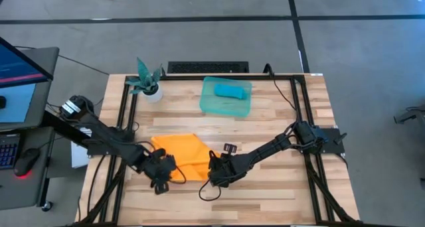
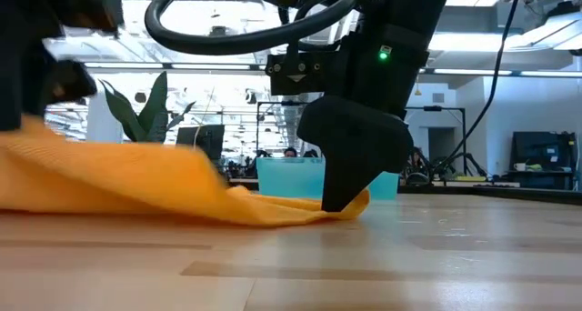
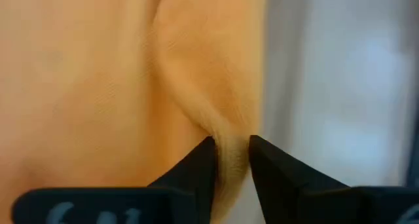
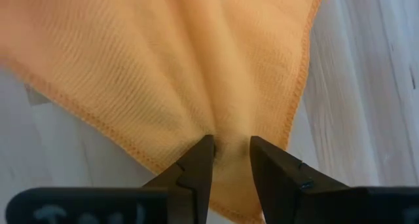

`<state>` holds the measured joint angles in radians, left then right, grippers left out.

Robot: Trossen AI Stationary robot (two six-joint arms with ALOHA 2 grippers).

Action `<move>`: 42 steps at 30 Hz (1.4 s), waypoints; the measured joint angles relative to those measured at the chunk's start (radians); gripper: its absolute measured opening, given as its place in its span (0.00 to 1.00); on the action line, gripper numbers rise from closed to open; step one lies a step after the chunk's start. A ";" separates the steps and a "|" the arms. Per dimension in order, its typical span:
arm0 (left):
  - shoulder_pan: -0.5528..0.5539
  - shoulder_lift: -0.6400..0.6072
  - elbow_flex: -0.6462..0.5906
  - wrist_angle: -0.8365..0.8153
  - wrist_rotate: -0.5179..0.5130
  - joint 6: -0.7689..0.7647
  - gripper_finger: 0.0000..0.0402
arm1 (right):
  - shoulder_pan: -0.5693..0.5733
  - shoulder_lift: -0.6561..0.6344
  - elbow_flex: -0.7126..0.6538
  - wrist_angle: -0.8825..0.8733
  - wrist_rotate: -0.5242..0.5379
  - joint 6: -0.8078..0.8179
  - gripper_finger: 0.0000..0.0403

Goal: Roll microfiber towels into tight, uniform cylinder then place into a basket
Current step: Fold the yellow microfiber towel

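We see the rolled turquoise cloth towel lying in the translucent teal-green plastic basket; both our left hand and right hand pinch the unrolled bright orange microfiber towel.

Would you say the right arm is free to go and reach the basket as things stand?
Probably not yet. The right gripper is pinched on the orange towel, as is the left gripper. The table between it and the basket looks bare, so it would only need to let go first.
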<state>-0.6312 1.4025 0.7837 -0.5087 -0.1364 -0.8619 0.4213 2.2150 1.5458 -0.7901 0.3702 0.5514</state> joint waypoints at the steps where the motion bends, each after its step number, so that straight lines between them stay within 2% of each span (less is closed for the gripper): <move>1: -0.023 -0.007 0.004 0.015 -0.028 0.000 0.20 | 0.000 0.000 0.000 0.001 0.000 0.000 0.31; 11: -0.280 0.008 -0.037 0.231 -0.370 0.044 0.11 | -0.003 0.000 -0.001 0.006 -0.005 0.000 0.31; 15: -0.346 0.008 -0.084 0.295 -0.439 -0.010 0.10 | -0.003 0.000 -0.001 0.008 -0.004 0.000 0.31; 21: -0.392 0.007 -0.151 0.290 -0.479 -0.183 0.10 | -0.004 0.000 -0.001 0.009 -0.004 0.000 0.31; 26: -0.354 0.007 -0.201 0.300 -0.630 -0.233 0.10 | -0.015 -0.001 -0.001 0.012 -0.006 0.000 0.31; 35: -0.202 0.007 -0.207 0.347 -0.576 -0.195 0.10 | -0.023 -0.001 -0.001 0.014 -0.003 0.000 0.31; 42: -0.130 0.006 -0.207 0.345 -0.509 -0.171 0.11 | -0.023 -0.001 0.000 0.011 0.000 -0.001 0.31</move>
<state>-0.7616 1.4090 0.5766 -0.1635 -0.6452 -1.0330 0.3985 2.2139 1.5455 -0.7790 0.3701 0.5500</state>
